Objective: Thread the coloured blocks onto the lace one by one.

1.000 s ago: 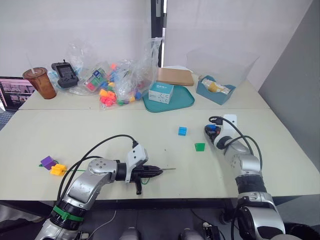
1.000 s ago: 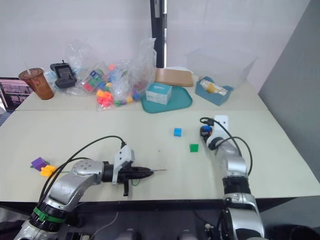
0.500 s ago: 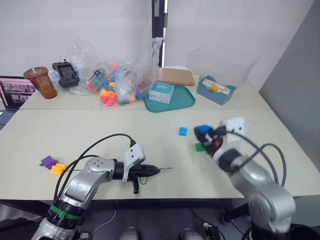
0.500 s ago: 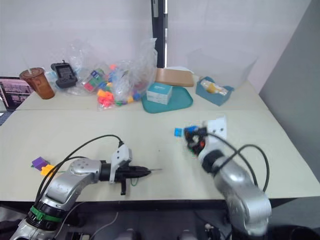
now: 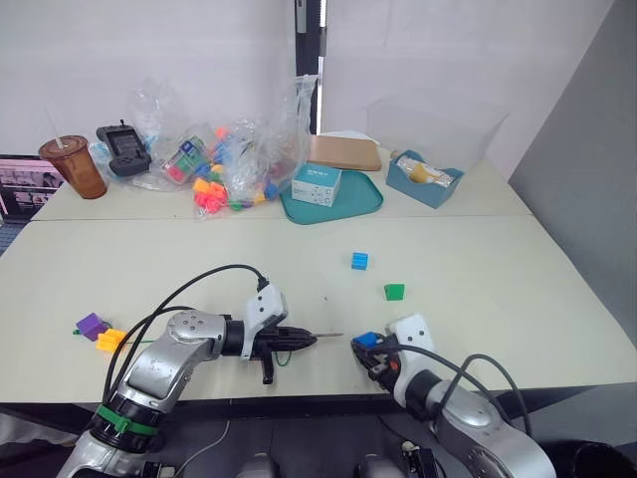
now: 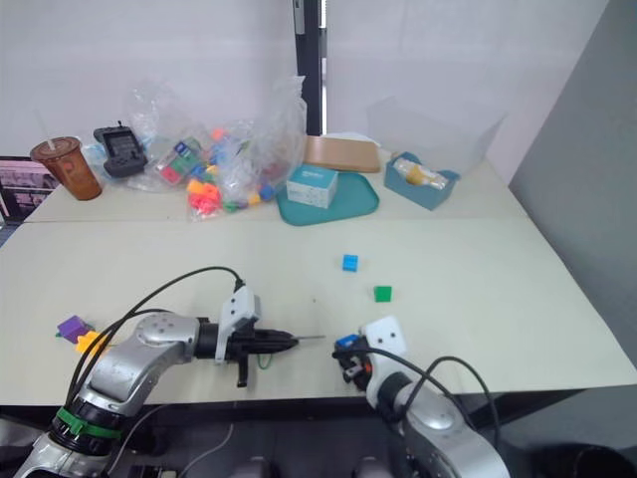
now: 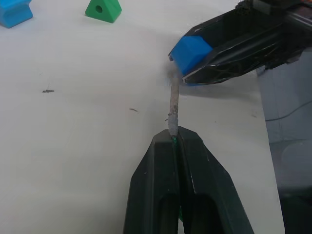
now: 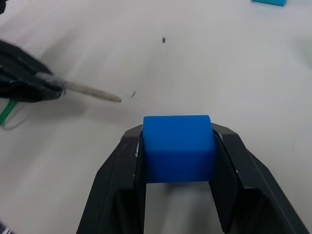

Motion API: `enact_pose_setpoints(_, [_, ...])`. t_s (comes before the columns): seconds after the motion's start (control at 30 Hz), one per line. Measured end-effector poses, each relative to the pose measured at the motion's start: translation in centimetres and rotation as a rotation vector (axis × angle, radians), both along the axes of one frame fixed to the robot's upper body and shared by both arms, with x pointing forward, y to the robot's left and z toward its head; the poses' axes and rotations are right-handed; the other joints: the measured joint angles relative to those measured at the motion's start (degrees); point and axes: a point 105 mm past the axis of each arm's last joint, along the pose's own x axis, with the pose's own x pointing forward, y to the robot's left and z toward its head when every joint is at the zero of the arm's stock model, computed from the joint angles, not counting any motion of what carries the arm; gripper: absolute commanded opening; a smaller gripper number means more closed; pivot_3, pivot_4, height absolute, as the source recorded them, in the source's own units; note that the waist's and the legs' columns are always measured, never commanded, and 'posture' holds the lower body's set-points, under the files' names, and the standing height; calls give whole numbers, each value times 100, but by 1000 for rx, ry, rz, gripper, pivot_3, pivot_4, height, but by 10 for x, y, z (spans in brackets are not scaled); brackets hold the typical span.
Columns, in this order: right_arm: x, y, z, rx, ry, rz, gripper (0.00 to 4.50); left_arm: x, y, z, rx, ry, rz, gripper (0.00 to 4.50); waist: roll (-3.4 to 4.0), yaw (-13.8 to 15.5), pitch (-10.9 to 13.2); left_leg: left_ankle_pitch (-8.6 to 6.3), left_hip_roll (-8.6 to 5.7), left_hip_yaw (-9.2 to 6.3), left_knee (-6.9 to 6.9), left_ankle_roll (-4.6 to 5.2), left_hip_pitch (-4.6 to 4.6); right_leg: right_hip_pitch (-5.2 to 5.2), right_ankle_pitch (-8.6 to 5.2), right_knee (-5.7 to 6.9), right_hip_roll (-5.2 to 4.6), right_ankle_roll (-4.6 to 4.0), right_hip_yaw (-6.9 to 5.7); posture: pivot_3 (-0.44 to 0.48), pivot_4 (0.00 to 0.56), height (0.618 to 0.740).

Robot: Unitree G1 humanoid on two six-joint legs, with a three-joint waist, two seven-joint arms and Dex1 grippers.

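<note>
Bare bench (image 5: 478, 289) lies open between the lace (image 7: 173, 105) tip and the dark blue block (image 8: 178, 147); green block (image 5: 395, 292) and light blue block (image 5: 360, 261) sit farther back (the bagged toy heap (image 5: 231, 164) lines the rear edge)

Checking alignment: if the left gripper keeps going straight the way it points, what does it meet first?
Probably the dark blue block held in the right gripper. The lace's grey tip points at it; height match unclear.

The right gripper (image 8: 178, 161) clamps the dark blue block (image 8: 178, 147), lace tip (image 8: 92, 91) near.
</note>
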Motion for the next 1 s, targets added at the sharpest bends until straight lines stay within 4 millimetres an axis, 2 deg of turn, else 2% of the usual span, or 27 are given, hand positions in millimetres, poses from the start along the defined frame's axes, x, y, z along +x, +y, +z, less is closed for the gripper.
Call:
enact_pose_setpoints(0.07, [1, 0, -2, -12, -1, -4, 1196, -1, 1, -1, 0, 5, -1, 0, 0, 20, 0, 0, 1, 0, 0, 0, 0, 0, 0, -1, 0, 0, -1, 0, 150, 740])
enact_pose_setpoints(0.13, [1, 0, -2, -17, -5, -8, 2241, -1, 3, -1, 10, 4, 6, 0, -1, 32, 0, 0, 0, 0, 0, 0, 1, 2, 0, -1, -1, 0, -1, 0, 150, 740])
enact_pose_setpoints(0.17, [1, 0, -5, -9, 9, -12, 2603, -1, 5, 0, 12, -1, 11, 0, -1, 33, 0, 0, 0, 0, 1, 0, 0, 2, 0, -1, -1, 0, -1, 0, 150, 740])
enact_pose_setpoints(0.27, [-4, 1, -2, 36, 26, 23, 3615, -6, 8, 0, 20, -8, 12, 0, -1, 36, 0, 0, 0, 1, 0, 0, -1, 1, 0, -1, -3, 0, 0, 0, 150, 740])
enact_pose_setpoints(0.33, [-5, -7, 9, 40, -1, 50, 4279, -8, 10, -3, 24, 2, 17, 0, -2, 53, 0, 0, -1, 2, 1, 0, -1, 2, 0, -1, -3, 0, -2, 0, 150, 740])
enact_pose_setpoints(0.37, [-5, -9, 16, 40, -19, 74, 4453, -8, 10, -3, 25, 4, 19, 0, -2, 56, 0, 0, -1, 1, 1, 0, 0, 2, 0, 0, -3, 0, -2, 0, 150, 740])
enact_pose_setpoints(0.43, [-8, -12, 33, 23, -65, 162, 4453, -8, 10, -3, 24, 3, 19, 0, -2, 53, 1, 0, -1, 1, 2, 0, 1, 3, 0, 0, -3, 0, -2, 0, 150, 740])
enact_pose_setpoints(0.53, [-18, -11, 63, -32, -123, 404, 4453, -8, 10, -3, 22, 3, 20, 0, -3, 53, 2, 0, -2, -1, 2, 0, 1, 5, 0, -2, -1, 0, -3, 0, 150, 740])
enact_pose_setpoints(0.6, [-27, -9, 76, -66, -128, 568, 4453, -8, 9, -3, 19, 3, 19, 0, -3, 54, 1, -1, -1, -3, 0, 2, 2, 5, 0, -4, 1, 0, -4, 0, 150, 740])
enact_pose_setpoints(0.7, [-32, -15, 73, -128, -57, 798, 4453, -8, 8, -4, 14, 5, 17, 0, -4, 54, 2, -1, -3, -1, 5, 2, 2, 11, 1, -10, -2, 0, -4, 0, 150, 740])
enact_pose_setpoints(0.87, [14, -31, 58, -347, -122, 989, 4453, -12, 4, -6, 8, 14, 6, 0, -4, 31, 3, -1, -2, 0, 6, 2, 4, 8, 2, -9, -1, 2, -3, 0, 150, 740])
enact_pose_setpoints(1.0, [40, -25, 36, -470, -170, 1143, 4453, -16, 2, -8, 8, 14, 1, 0, -3, 30, 5, 0, 0, 5, 7, 2, 0, 3, 2, -10, -2, 2, 1, 0, 150, 740])
